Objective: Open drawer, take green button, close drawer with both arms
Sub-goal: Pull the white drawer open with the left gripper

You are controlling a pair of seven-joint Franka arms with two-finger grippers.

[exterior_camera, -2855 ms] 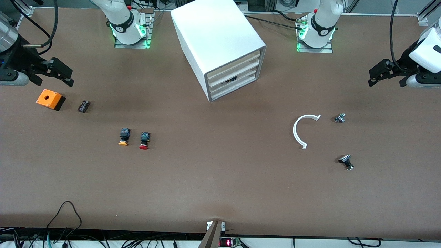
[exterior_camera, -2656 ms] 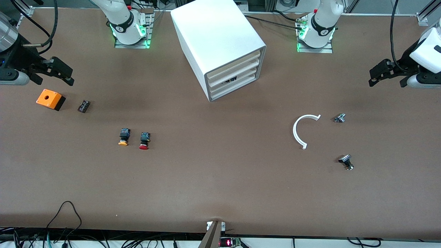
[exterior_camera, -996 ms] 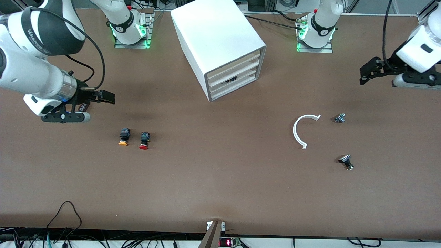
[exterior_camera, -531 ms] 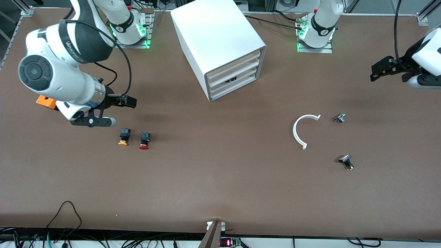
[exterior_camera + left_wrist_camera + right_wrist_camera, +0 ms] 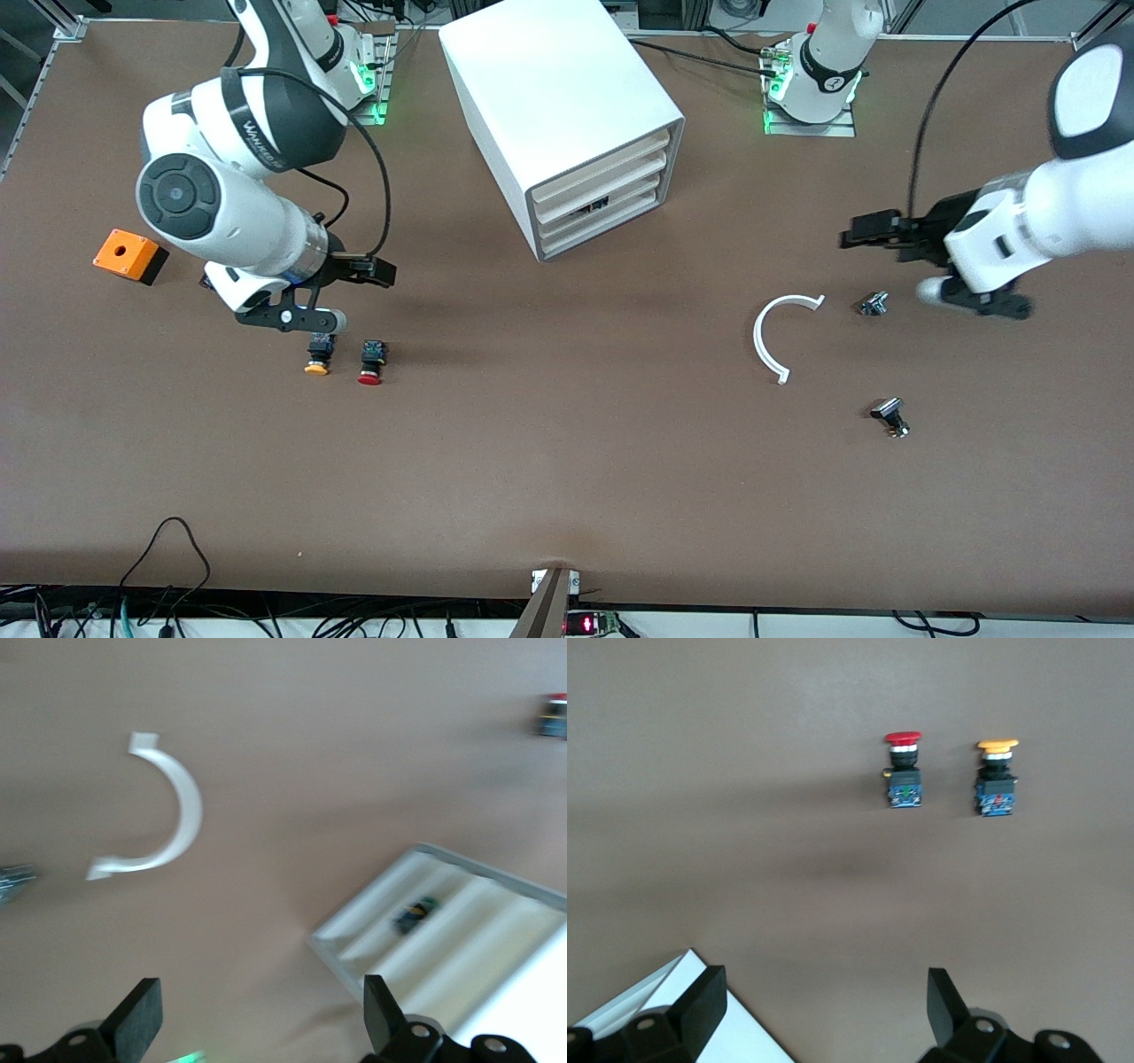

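Note:
The white cabinet [image 5: 549, 97] stands at the back middle of the table with its cream drawer fronts all pushed in. The drawer [image 5: 602, 223] is the lowest of them and is closed. A small dark, greenish thing [image 5: 415, 914] shows through a gap between the fronts; I cannot tell whether it is the button. My right gripper [image 5: 376, 271] hangs open and empty over the table near the yellow-capped button [image 5: 318, 352] and the red-capped button [image 5: 371, 361]. My left gripper [image 5: 864, 237] hangs open and empty over the table beside the white arc [image 5: 769, 335].
An orange box [image 5: 130, 255] sits toward the right arm's end. Two small metal parts [image 5: 873, 304] [image 5: 890, 416] lie near the arc toward the left arm's end. The red-capped button [image 5: 904, 771] and the yellow-capped button [image 5: 997, 775] lie side by side.
Both arms have swung in from the table's ends toward the middle. The right gripper went past the orange box to the two buttons. The left gripper came in near the arc. Both stayed open.

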